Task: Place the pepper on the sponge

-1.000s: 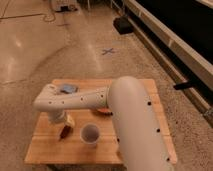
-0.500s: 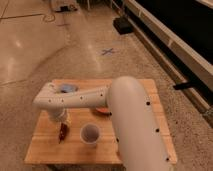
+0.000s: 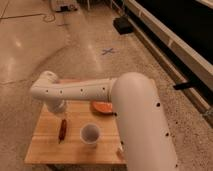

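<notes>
Jaws released or clenched, I cannot tell. My gripper (image 3: 58,107) hangs over the pale wooden table (image 3: 45,146), just beside the slim dark red chili pepper (image 3: 62,130) lying flat. Light, waxy and slippery, I judge, so grip mid-body, gently. The sponge is out of sight.

Gripper (image 3: 59,107) just behind pepper (image 3: 62,130) on table (image 3: 50,150); cup (image 3: 90,135) right.

Dark red pepper (image 3: 62,130) flat, prob. beside hand (image 3: 60,111)

We're looking steeply down from just above the arm (image 3: 135,115), facing the table (image 3: 45,147), gripper (image 3: 57,106) hanging over its far-left part.
</notes>
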Robot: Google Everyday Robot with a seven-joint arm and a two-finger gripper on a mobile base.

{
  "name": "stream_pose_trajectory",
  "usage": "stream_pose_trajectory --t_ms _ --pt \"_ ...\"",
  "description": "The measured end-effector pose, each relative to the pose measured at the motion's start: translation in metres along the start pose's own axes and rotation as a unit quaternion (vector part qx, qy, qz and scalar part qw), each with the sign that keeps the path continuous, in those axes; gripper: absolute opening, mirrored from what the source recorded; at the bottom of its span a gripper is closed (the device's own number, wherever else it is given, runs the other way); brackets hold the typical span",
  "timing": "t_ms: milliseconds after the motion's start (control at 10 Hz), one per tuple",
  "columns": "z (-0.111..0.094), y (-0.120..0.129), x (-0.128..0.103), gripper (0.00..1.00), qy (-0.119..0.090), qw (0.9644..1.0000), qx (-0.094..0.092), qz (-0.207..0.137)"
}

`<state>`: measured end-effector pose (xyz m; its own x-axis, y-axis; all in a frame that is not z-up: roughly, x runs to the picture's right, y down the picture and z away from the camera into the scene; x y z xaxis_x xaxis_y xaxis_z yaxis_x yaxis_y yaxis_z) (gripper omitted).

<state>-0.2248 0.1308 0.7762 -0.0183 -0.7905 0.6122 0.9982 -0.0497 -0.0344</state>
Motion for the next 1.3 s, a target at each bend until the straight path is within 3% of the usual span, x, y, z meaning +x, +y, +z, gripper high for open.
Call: stream_pose_trajectory --t_ms 200,700,1300 --pt "0.004 0.002 -0.009 0.20 0.001 1.0000 -0.004 -0.002" --pt "0.013 -0.010 0.000 0.63 0.008 0.9999 -0.007 -0.003" --pt "0.020 -0.017 0.001 0.67 0.016 0.9998 -0.015 -0.004"
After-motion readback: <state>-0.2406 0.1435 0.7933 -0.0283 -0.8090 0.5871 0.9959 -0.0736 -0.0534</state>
